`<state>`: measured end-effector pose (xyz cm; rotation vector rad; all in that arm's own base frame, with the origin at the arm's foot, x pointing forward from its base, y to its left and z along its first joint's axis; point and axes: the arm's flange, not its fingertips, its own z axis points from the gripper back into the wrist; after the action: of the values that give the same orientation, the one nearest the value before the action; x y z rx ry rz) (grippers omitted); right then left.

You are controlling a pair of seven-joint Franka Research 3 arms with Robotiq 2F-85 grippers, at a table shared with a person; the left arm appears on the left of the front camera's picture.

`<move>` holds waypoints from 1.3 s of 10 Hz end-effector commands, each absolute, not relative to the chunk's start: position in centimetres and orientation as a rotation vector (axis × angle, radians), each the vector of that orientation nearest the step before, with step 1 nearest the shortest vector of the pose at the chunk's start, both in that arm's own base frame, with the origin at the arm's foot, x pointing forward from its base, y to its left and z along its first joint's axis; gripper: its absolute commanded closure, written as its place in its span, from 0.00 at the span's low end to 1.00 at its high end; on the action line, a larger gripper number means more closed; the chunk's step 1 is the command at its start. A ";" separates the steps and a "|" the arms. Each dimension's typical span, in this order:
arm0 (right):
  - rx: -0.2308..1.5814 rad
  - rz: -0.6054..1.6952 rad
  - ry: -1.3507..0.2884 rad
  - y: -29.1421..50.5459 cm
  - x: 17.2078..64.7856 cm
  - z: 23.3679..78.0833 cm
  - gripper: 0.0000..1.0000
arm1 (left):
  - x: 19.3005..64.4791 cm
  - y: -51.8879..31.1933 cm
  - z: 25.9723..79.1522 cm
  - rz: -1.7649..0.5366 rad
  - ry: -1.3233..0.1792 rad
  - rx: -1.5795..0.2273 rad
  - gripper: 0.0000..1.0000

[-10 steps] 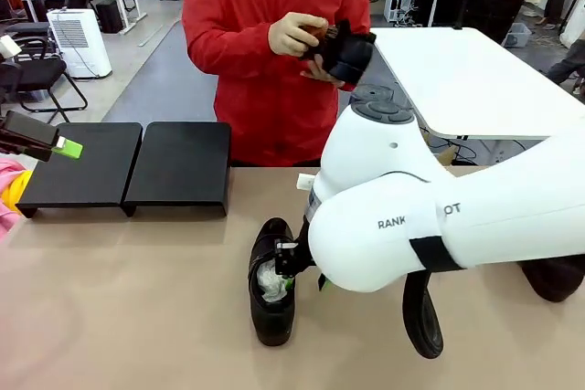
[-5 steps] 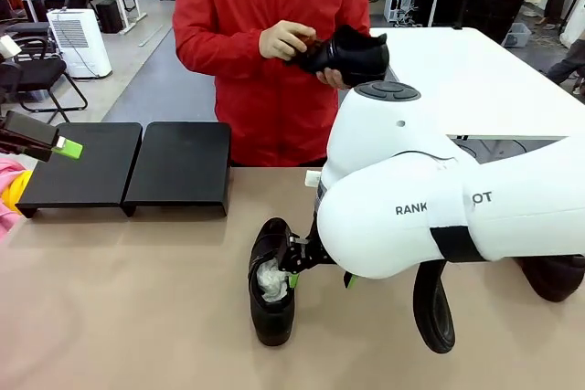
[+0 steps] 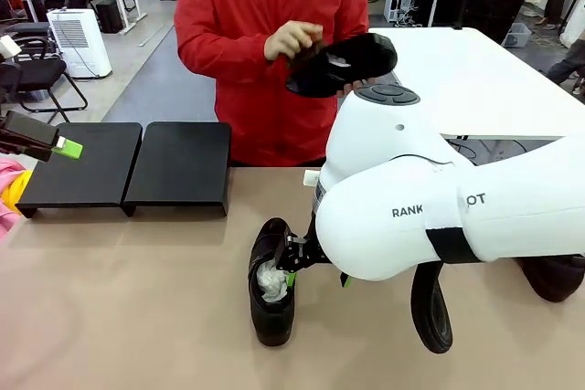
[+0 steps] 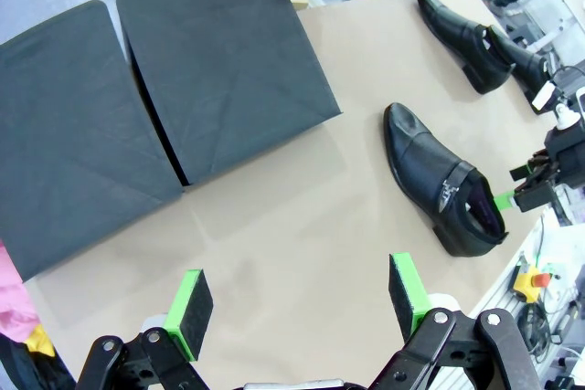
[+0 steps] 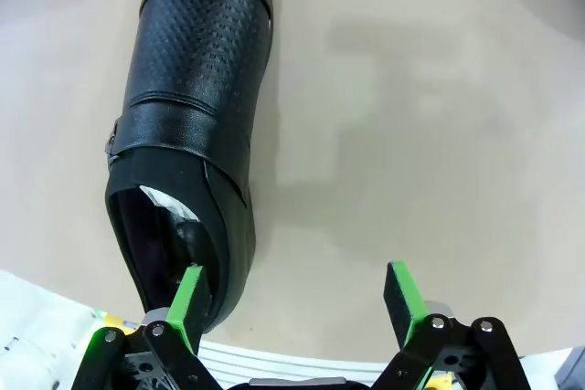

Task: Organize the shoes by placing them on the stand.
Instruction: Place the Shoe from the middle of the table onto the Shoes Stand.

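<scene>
The stand is bare. Both of its matte-black sections sit along the counter's far edge, toward the left corner, with no shoe on them. The nearest dress shoe lies on the counter close to the near edge, about midway along, with white paper showing in its opening. The right hand hovers low at that shoe's heel with its jaws wide apart, gripping nothing. One green finger is right at the heel collar and the other is over bare counter, so the shoe is not between them. The left hand is also open and empty, held above the counter's left side near the stand. Two more shoes lie close together toward the right edge. The person at the far side holds the fourth shoe in both hands. By my reading the task has barely begun, and all four shoes are left to place.
</scene>
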<state>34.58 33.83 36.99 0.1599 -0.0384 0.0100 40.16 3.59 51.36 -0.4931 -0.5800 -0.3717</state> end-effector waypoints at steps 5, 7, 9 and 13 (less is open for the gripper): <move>0.249 -0.246 -0.117 25.5 34.0 41.7 0.00 | 33.4 -5.0 53.4 -0.468 -0.572 -0.352 0.00; 0.298 -0.343 -0.137 22.5 34.0 41.9 0.00 | 30.0 -10.0 55.5 -0.537 -0.512 -0.382 0.00; 0.255 -0.466 -0.119 19.5 34.0 41.1 0.00 | 27.9 -15.0 56.6 -0.535 -0.400 -0.429 0.00; 0.234 -0.554 -0.114 17.2 35.7 41.0 0.00 | 28.0 -14.1 56.2 -0.555 -0.463 -0.398 0.00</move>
<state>36.12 15.98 40.94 0.2307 -0.1029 -0.6237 27.60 -14.99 56.40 -0.4112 -0.4364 -0.5469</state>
